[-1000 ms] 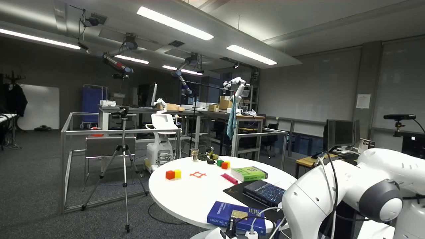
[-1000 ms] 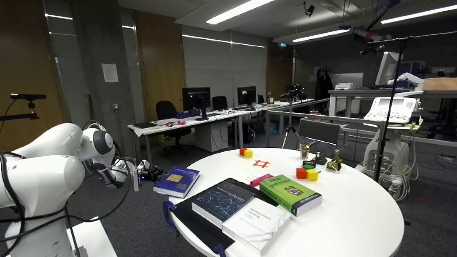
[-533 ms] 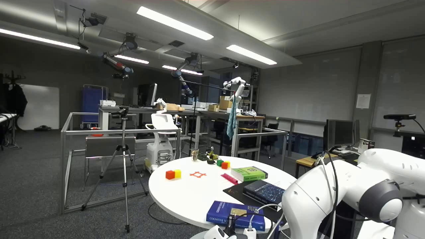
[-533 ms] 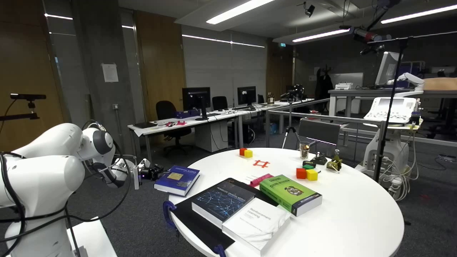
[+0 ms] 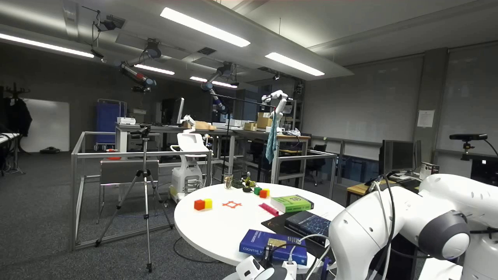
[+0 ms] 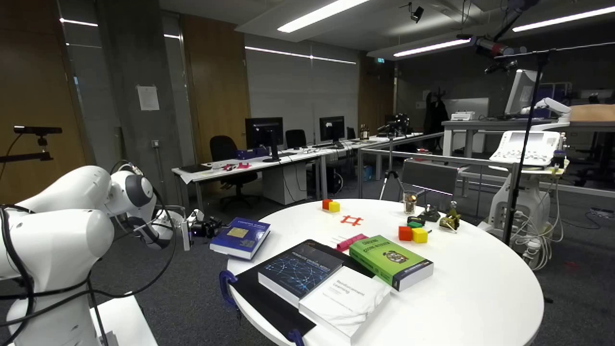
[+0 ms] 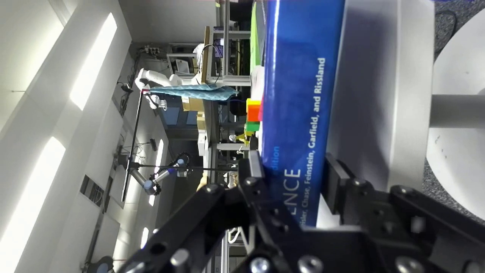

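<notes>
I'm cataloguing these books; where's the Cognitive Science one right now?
In an exterior view, the pincer grips the blue book at the edge of the table, left of the dark book.

Blue book (image 7: 299,94) in the gripper (image 7: 295,175), seemingly snug

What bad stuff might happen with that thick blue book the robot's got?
The thick blue book could slip, because the black two-fingered gripper pinches it only along its spine. If it slips, it may tumble onto the dark grey carpet, since it's right by the edge of the round white table. Swung sideways, it might also bump the dark book with a pale-blue web pattern lying nearby.
</notes>
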`<control>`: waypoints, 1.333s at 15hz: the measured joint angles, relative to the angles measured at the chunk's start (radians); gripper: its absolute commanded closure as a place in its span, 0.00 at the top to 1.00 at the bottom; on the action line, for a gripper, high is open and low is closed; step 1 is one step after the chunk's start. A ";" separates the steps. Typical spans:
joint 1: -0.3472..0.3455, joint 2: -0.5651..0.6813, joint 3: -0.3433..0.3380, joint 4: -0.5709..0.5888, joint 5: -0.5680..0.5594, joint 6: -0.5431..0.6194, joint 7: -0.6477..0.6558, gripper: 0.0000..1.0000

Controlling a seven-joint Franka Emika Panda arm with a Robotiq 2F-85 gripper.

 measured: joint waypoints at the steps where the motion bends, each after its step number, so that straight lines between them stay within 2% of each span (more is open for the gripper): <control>1: 0.000 0.000 -0.007 0.010 0.001 -0.004 0.000 0.17; 9: -0.019 -0.020 -0.046 0.073 0.022 -0.092 -0.001 0.17; 20: -0.114 -0.125 -0.055 0.075 0.135 -0.200 -0.002 0.17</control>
